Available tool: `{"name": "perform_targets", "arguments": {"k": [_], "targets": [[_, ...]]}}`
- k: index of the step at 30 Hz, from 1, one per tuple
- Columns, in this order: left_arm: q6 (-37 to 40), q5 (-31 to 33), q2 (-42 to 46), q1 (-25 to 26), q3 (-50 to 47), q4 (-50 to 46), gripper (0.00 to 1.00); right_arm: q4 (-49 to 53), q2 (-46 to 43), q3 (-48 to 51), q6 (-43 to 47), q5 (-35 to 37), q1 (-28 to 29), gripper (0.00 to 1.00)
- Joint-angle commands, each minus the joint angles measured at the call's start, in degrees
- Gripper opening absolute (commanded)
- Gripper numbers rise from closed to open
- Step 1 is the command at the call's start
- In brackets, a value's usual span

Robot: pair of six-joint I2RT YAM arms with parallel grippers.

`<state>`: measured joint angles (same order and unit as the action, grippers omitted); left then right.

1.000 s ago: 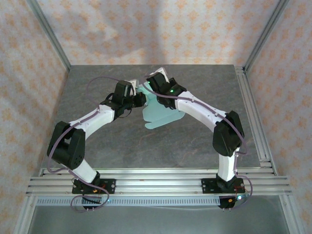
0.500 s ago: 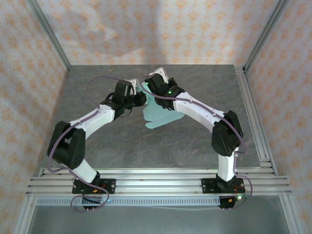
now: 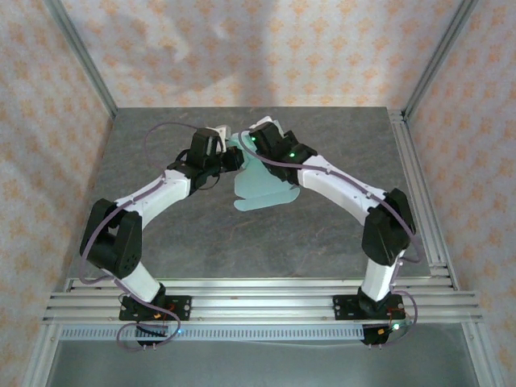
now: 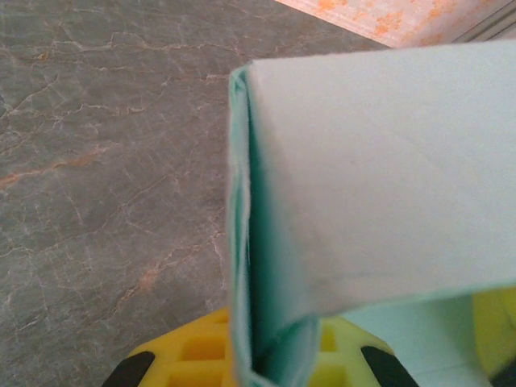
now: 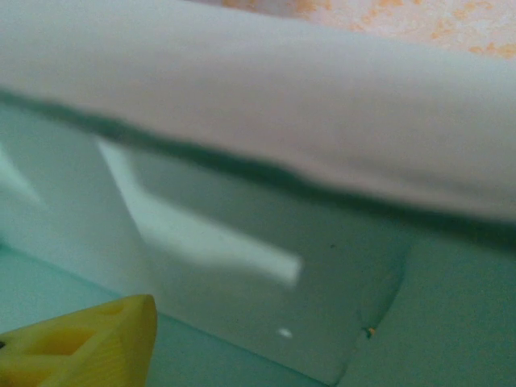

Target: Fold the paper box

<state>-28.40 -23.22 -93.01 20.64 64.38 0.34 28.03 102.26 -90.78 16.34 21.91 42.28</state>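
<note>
The paper box is a pale mint-blue card sheet, partly folded, its near end resting on the grey table. My left gripper is shut on a folded edge of it. In the left wrist view the doubled card stands pinched between my yellow fingers. My right gripper hovers over the sheet's far end, right next to the left one. In the right wrist view a single yellow finger sits far to the left, the card close in front of it, and nothing is gripped.
Patterned walls and metal frame posts enclose the table on three sides. An aluminium rail at the near edge carries both arm bases. Bare table lies to the left, right and front of the sheet.
My right gripper has opened and let go of the card, and its elbow has swung outward to the right. The sheet has shifted slightly left. My left gripper keeps its hold.
</note>
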Motion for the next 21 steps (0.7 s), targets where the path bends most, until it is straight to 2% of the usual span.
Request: {"name": "perform_targets", "arguments": {"k": [1, 8, 12, 16, 21], "targets": [[0.4, -1.1, -0.4, 0.9, 2.1, 2.1, 0.0, 0.4, -3.3, 1.8, 0.6, -6.9, -0.9, 0.71], [1.1, -1.5, -1.0, 0.5, 1.7, 3.0, 0.0, -3.7, -12.3, 7.8, -0.7, -18.6, -4.1, 0.78], [1.5, -2.1, -1.4, 0.2, 1.7, 3.5, 0.0, -8.0, -17.7, 12.5, -3.2, -29.0, -7.9, 0.78], [2.8, -2.6, -1.5, 0.2, 1.8, 3.4, 0.0, -16.6, -23.2, 18.6, -12.0, -46.0, -14.3, 0.78], [4.7, -3.4, -1.1, 0.2, 1.3, 4.1, 0.0, -29.3, -27.7, 26.0, -23.2, -55.1, -20.8, 0.77]]}}
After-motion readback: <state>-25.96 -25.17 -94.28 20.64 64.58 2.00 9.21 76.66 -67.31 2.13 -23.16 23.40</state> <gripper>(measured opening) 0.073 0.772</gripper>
